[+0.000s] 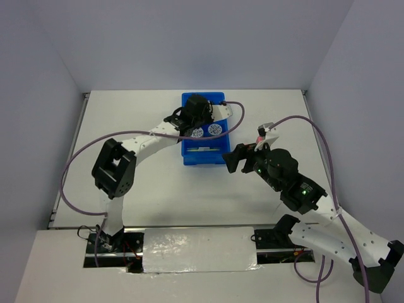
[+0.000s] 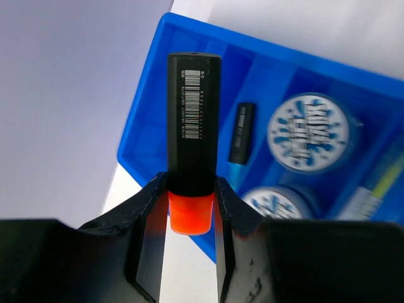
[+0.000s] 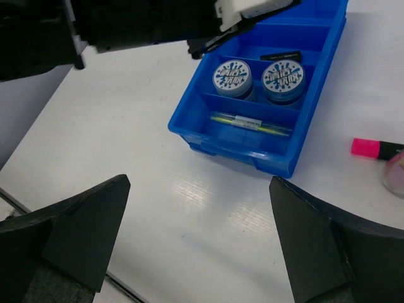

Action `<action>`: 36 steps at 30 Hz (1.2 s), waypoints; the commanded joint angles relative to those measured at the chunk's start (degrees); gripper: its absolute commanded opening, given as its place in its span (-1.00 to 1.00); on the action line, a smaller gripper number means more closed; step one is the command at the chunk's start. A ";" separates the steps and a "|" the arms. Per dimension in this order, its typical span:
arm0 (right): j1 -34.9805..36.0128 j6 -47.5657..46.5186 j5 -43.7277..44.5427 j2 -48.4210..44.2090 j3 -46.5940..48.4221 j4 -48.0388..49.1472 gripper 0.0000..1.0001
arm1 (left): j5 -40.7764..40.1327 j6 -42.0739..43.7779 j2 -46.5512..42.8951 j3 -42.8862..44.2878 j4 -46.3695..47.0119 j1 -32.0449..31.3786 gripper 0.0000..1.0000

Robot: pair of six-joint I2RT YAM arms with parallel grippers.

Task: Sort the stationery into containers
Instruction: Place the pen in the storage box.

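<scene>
My left gripper (image 2: 191,202) is shut on a short black marker with an orange end (image 2: 192,126), held above the far end of the blue tray (image 2: 145,126); in the top view the gripper (image 1: 197,108) hangs over the tray (image 1: 184,126). The tray holds two patterned tubs (image 2: 309,132) (image 2: 278,199), a black marker with a blue end (image 2: 241,134) and thin pale sticks (image 3: 252,123). My right gripper (image 3: 199,183) is open and empty, above the table just right of the tray's near end (image 1: 233,158). A pink-ended marker (image 3: 372,148) lies on the table right of the tray.
A pinkish cylinder (image 3: 394,173) shows partly at the right edge of the right wrist view, next to the pink-ended marker. The left arm (image 3: 145,22) reaches across above the tray's far end. White walls close in the table.
</scene>
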 commanded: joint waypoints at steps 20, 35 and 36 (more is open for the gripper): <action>-0.35 -2.44 1.09 3.02 -0.70 1.05 1.00 | 14.11 13.15 12.61 9.99 -0.55 7.06 -0.42; -0.52 -3.41 2.23 2.49 -0.35 0.52 1.00 | 10.25 9.63 10.59 8.14 6.38 7.24 0.36; -0.53 -3.32 2.67 2.58 -0.26 0.43 0.99 | 9.72 8.24 9.98 7.62 7.36 7.32 0.38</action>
